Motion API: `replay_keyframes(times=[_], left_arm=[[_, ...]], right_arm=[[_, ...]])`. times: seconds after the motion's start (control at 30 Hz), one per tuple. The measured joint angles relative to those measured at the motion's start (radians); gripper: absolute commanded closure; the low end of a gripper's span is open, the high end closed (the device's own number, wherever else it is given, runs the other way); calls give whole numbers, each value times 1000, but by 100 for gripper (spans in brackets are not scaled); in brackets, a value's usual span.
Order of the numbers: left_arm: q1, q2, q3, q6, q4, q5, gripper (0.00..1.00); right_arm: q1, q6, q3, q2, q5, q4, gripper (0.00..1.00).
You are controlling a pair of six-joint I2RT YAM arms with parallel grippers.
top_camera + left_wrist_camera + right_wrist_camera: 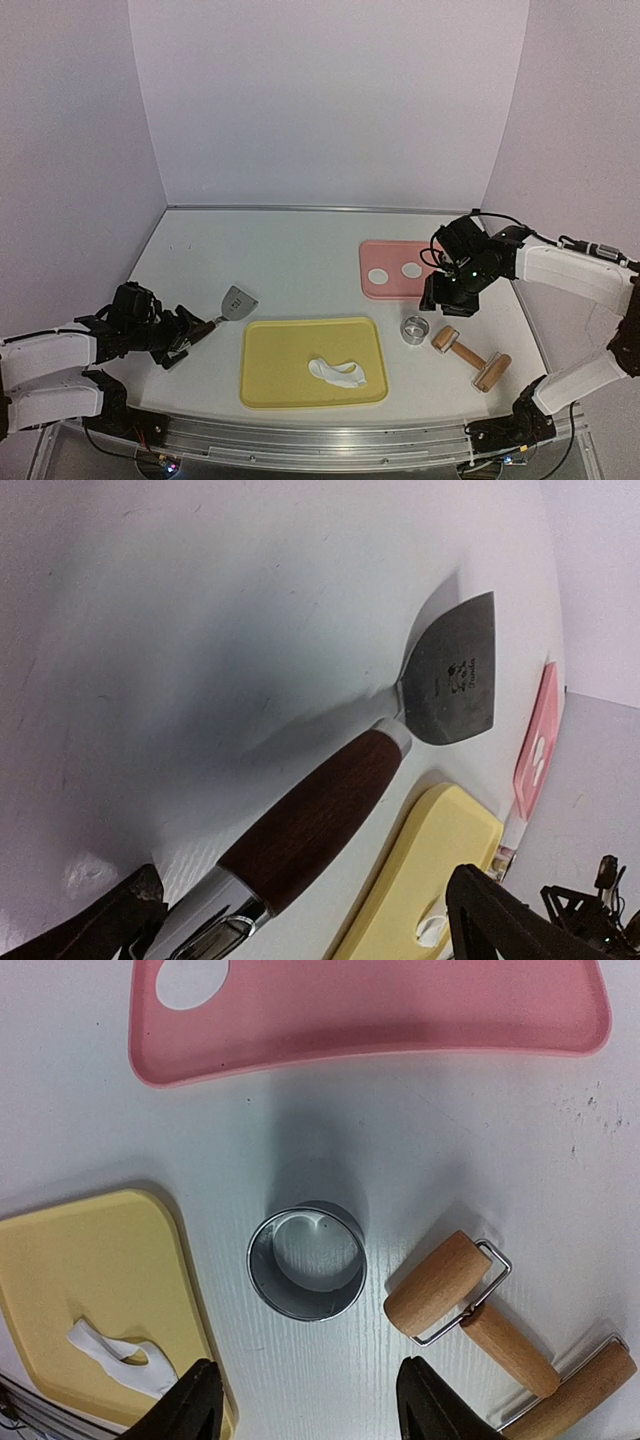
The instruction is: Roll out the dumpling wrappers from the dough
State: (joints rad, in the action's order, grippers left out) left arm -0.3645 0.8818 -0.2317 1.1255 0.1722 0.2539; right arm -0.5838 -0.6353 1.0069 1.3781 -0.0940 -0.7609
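The right claw hangs spread wide with nothing between its fingers, straight over the metal ring cutter. The cutter stands on its rim on the table, with a small scrap of white on its inner wall. With the claw open and centred above it like that, I'd say the cutter is what it is after. Just to the right lies the wooden rolling pin, on its side, close to the cutter but not touching it.

Beyond the cutter is the pink tray, where the dumpling wrappers are: two neat white discs side by side at its left end, kept apart, I suppose, so they don't stick. On the near side lies the yellow tray, holding only a ragged, twisted strip of leftover dough. By the look of it, that needs gathering and flattening before the cutter is any use on it.

The left claw is low at the table's left. Its fingers are parted on either side of the butt of the scraper, which lies flat with its blade pointing toward the trays. One finger looks close to the metal end cap and the other well clear, so I read it as open around the handle, not pinching it.
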Motion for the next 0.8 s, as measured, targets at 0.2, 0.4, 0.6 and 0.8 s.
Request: replay_keyframes(times=[0.2,0.4,0.6,0.8], left_arm=[[0,-43,-47,2,191,-55,0],[0,-64,-146,6,410,-129,0],[0,-46,-277,-26,489,-188,0],[35,234,-568,-200,469,-205,0]], right_arm=[[0,39,0,-4,-26,1,26],[0,81,5,-4,-51,-3,7],[4,121,46,-4,-75,-19,2],[116,164,130,0,-68,-76,2]])
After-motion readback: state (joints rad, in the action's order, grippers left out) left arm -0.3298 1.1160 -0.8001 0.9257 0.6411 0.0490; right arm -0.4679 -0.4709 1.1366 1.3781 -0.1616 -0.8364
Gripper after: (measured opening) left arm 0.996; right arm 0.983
